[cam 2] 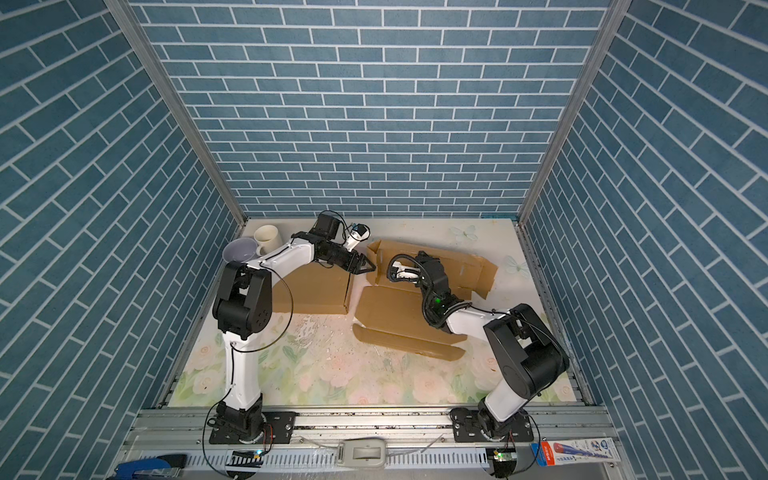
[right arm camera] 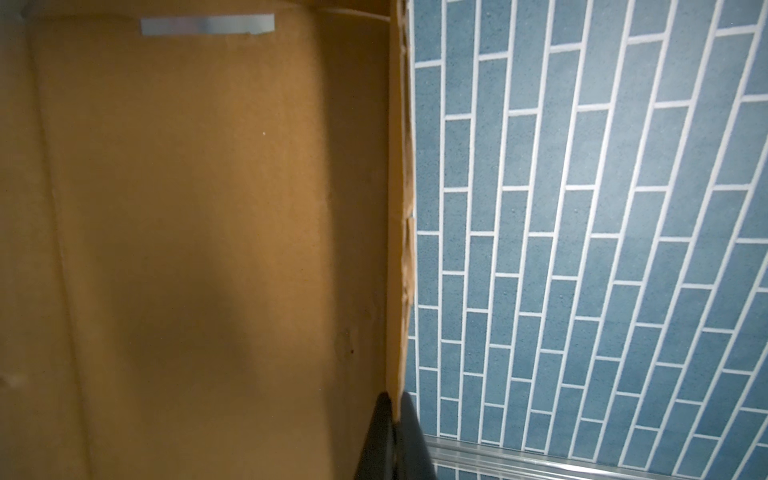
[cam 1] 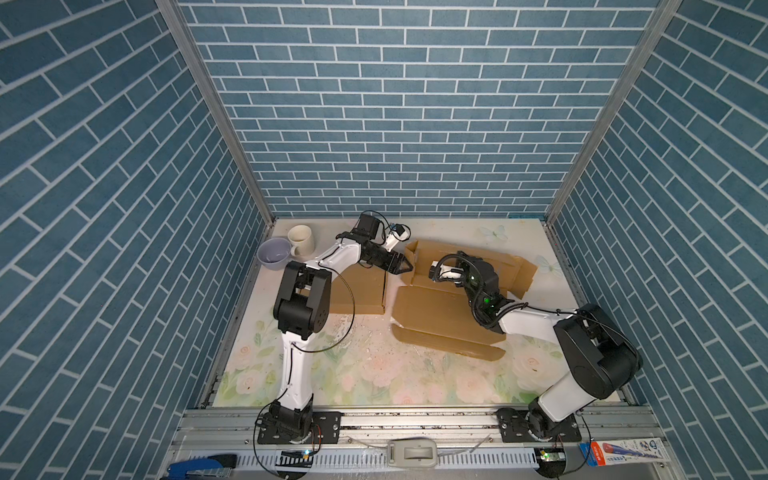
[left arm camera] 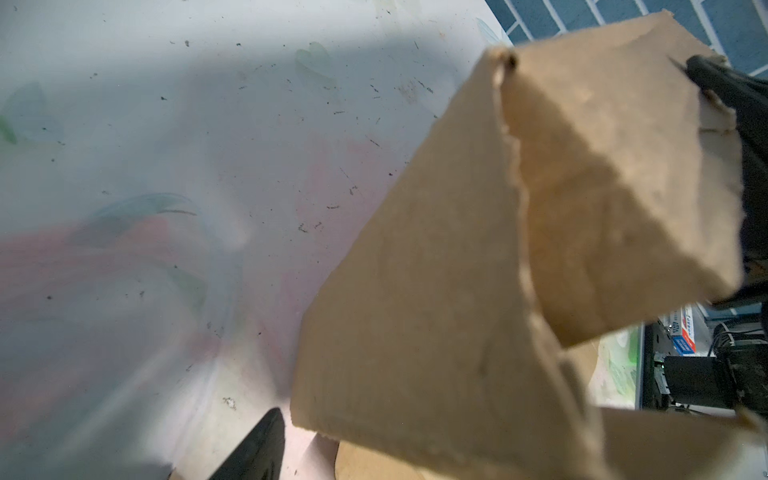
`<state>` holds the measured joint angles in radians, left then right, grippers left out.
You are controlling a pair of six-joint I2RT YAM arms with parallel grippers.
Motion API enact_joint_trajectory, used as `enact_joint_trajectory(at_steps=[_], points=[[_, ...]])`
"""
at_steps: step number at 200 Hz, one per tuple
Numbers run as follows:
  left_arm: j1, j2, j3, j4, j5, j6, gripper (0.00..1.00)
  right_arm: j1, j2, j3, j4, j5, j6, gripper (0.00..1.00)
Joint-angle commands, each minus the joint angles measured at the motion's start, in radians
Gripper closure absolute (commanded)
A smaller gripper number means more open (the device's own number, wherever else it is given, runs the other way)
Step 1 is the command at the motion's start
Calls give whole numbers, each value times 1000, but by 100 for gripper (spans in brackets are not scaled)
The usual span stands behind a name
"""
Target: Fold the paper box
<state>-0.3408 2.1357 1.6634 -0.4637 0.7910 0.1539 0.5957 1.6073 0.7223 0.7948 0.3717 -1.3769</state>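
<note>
Two tools: right tool pinches the paper box wall; left tool, spread at nine o'clock. We should push the flap squarely.

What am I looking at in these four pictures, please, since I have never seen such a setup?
This is a robot: a left arm and a right arm bolted at the near edge of a flowered table, each ending in a two-fingered gripper. Both top views look down on the whole scene; the other two pictures come from cameras on the wrists. On the table lies a half-folded brown paper box, with a mug and a bowl in the far left corner. The right gripper is shut on the edge of a box wall. The left gripper is open, its fingers either side of a raised flap.
</note>
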Motion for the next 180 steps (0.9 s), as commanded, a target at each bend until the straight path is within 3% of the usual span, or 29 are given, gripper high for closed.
enact_joint_trajectory(at_steps=[1, 41, 83, 128, 180], points=[[-7, -24, 12, -1, 10, 22, 31, 6, -20, -18, 5, -16, 4, 100], [-15, -39, -32, 139, -48, -35, 43, 6, -19, -14, -9, -19, 12, 100], [-42, -115, -201, 435, -150, -101, 54, 8, -27, -4, -41, -25, 29, 100], [-54, -150, -321, 697, -231, -185, 55, 9, -46, 12, -106, -30, 64, 100], [-95, -144, -393, 830, -336, -209, 58, 13, -71, 54, -213, -41, 143, 100]])
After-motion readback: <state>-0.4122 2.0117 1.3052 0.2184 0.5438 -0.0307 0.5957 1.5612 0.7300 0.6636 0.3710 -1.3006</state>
